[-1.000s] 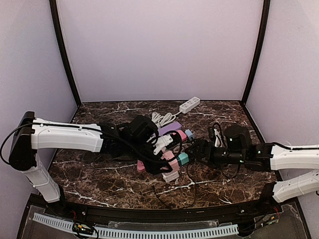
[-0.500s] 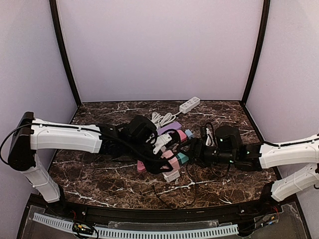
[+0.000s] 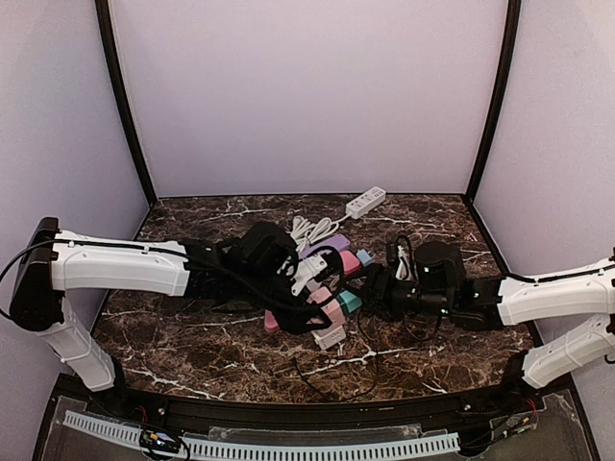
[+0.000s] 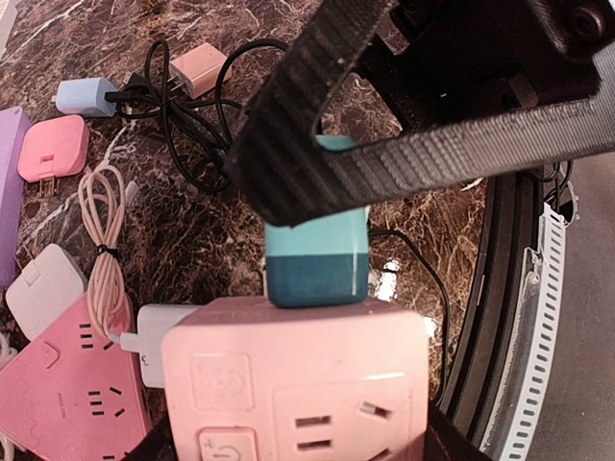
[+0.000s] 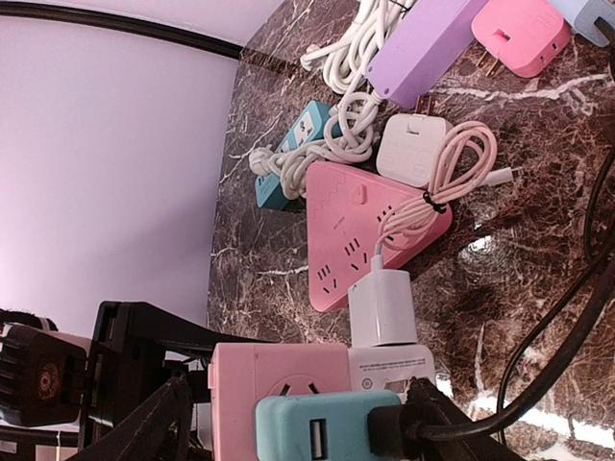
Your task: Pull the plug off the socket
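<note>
Teal plug [image 4: 317, 264]: probably rigid, light, tight-seated; take by flat sides. Left gripper [image 4: 293, 437] pinches pink socket cube [image 4: 298, 375]; right gripper [image 5: 298, 423] spread, straddling teal plug.

The right gripper [image 5: 298, 408] has fingers [image 4: 413, 158] of matt black plastic, finely ribbed. Between them the plug [image 4: 317, 259] is smooth teal plastic with a soft sheen. Just beyond it the socket [image 4: 298, 375] is smooth pink plastic, faintly glossy. Under the gripper the table [image 4: 231, 250] looks like polished dark marble, shiny with glare. The black cable [image 4: 192, 158] nearby looks matt and rubbery.
</note>
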{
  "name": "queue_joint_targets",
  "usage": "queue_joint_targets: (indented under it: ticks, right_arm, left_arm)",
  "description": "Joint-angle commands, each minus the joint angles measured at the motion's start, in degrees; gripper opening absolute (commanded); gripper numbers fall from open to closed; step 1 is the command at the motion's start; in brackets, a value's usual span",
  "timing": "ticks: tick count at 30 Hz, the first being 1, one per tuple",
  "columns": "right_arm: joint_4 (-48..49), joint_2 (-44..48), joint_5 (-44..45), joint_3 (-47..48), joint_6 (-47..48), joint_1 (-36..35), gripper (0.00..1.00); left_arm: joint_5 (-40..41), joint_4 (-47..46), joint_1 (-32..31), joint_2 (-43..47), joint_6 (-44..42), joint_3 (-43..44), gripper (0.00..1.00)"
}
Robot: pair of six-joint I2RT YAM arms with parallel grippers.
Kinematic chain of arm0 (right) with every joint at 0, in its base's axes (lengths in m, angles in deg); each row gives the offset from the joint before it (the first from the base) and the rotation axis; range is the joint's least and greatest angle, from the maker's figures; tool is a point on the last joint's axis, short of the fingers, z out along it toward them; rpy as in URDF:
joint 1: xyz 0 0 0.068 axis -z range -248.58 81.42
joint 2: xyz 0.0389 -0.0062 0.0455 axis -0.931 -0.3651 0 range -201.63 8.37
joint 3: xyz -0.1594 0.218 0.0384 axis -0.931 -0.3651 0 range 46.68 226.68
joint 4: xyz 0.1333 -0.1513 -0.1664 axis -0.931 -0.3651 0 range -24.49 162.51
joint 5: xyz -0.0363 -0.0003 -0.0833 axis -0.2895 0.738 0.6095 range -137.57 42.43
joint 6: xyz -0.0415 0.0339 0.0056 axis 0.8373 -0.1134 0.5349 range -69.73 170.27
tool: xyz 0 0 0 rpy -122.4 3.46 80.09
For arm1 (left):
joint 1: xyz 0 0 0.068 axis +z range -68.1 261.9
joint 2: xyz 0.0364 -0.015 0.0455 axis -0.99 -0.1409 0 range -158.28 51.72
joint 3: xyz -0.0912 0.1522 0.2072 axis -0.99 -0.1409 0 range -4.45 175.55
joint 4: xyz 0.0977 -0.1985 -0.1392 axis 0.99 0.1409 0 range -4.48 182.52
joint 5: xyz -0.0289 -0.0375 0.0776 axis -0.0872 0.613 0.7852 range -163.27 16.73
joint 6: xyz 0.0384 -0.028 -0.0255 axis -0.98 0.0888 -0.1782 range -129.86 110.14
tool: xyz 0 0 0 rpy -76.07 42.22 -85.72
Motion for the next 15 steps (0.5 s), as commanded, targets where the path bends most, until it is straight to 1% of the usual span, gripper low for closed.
queue_joint_targets:
  ticks: [1, 5, 8, 15]
  right_arm:
    - [2.26, -1.14, 0.3, 0.15, -1.05, -0.85, 0.76]
    - [2.49, -1.62, 0.37, 0.33, -1.15, -1.2, 0.76]
    - [2.61, -1.87, 0.22, 0.75, -1.13, -1.38, 0.74]
    - [3.96, -1.95, 0.33, 0.61, -1.52, -1.6, 0.61]
  left_arm:
    - [0.95, -4.45, 0.28, 4.31, 0.41, -0.66, 0.1]
    - [1.13, -4.34, 0.28, 4.33, 0.47, -0.6, 0.1]
    - [0.91, -4.34, 0.27, 4.35, 0.55, -0.59, 0.1]
    - [0.49, -4.34, 0.28, 4.34, 0.69, -0.51, 0.1]
